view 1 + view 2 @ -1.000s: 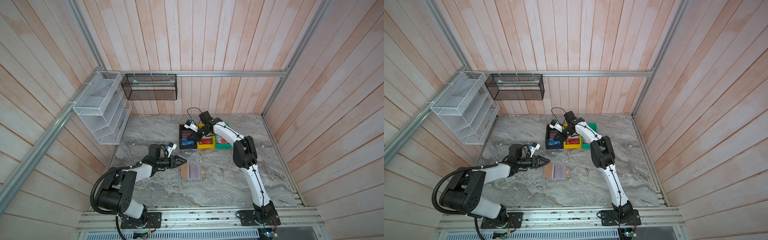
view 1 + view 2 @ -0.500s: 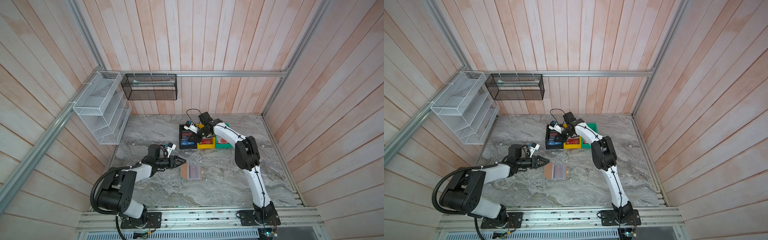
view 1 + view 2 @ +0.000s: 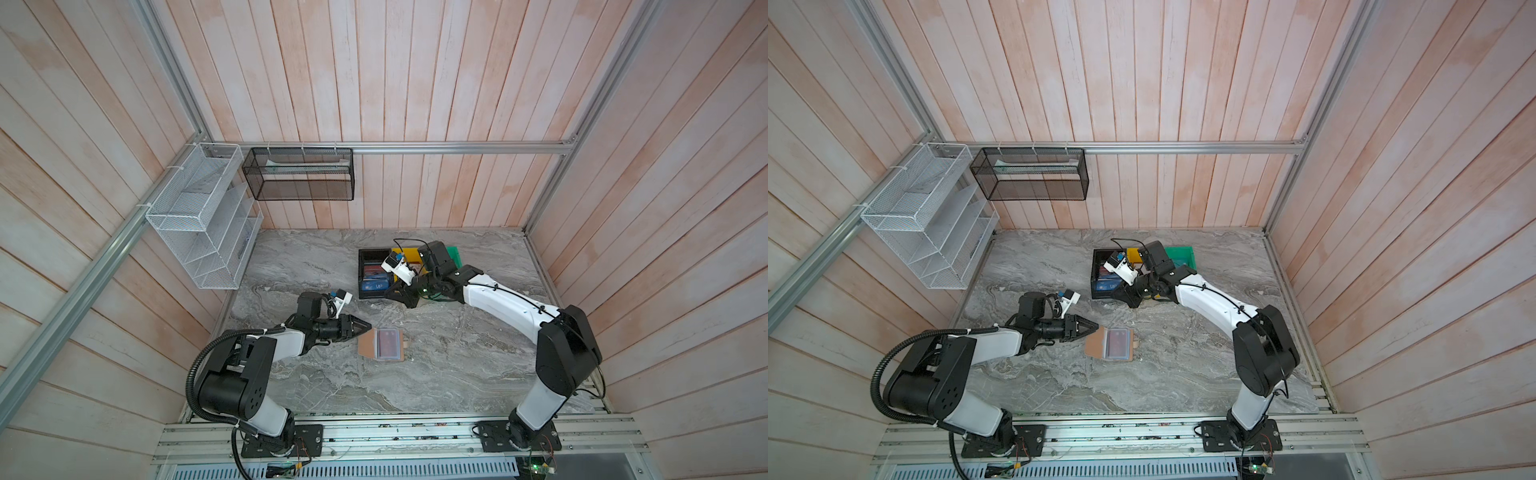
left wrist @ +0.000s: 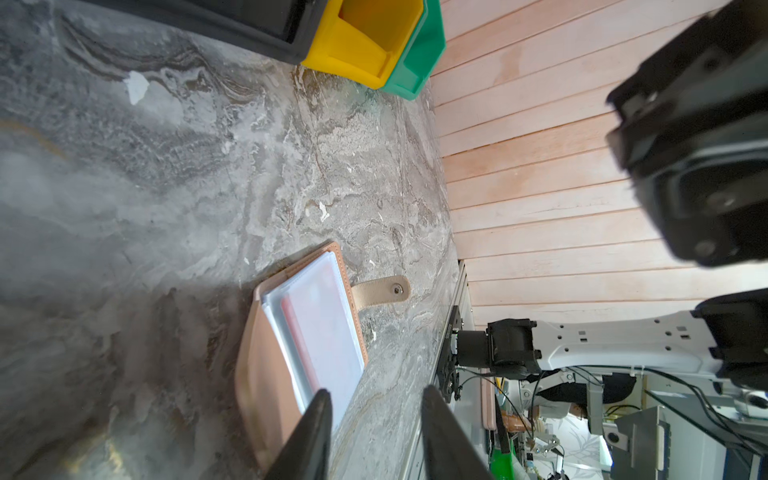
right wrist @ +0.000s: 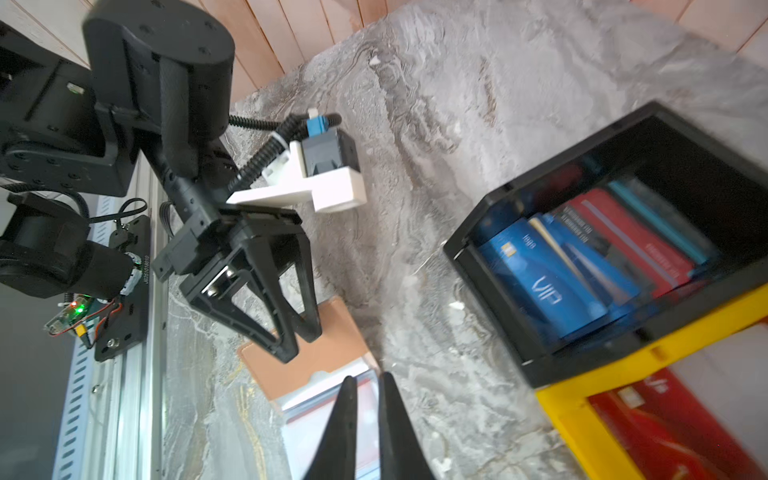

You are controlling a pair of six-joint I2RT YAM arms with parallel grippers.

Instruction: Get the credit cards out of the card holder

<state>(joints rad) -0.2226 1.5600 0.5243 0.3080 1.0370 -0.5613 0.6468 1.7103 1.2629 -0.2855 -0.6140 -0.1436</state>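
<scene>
The tan card holder [image 3: 365, 347] [image 3: 1094, 347] lies open on the marble, snap tab out to the side. A reddish credit card [image 3: 387, 345] [image 4: 300, 332] shows under its clear sleeve. My left gripper [image 3: 368, 326] [image 3: 1096, 326] [image 4: 374, 401] hovers at the holder's left edge, open, with nothing between its fingers. My right gripper [image 3: 400, 293] [image 3: 1126, 297] [image 5: 368, 384] is shut and empty, in front of the black bin [image 3: 362, 266] [image 5: 469, 243]. In that bin stand a blue VIP card [image 5: 544, 286] [image 3: 376, 286] and a dark red card [image 5: 631, 237].
A yellow bin [image 4: 365, 41] [image 5: 582, 419] holding a red card [image 5: 669, 424] and a green bin [image 4: 419, 54] [image 3: 1179, 255] stand beside the black one. On the walls at the back left hang a white wire rack [image 3: 199, 216] and a black mesh basket [image 3: 299, 174].
My right gripper has come away from above the bins toward the front of the black bin and its jaws have stayed all but shut. The left gripper's jaws have narrowed a little.
</scene>
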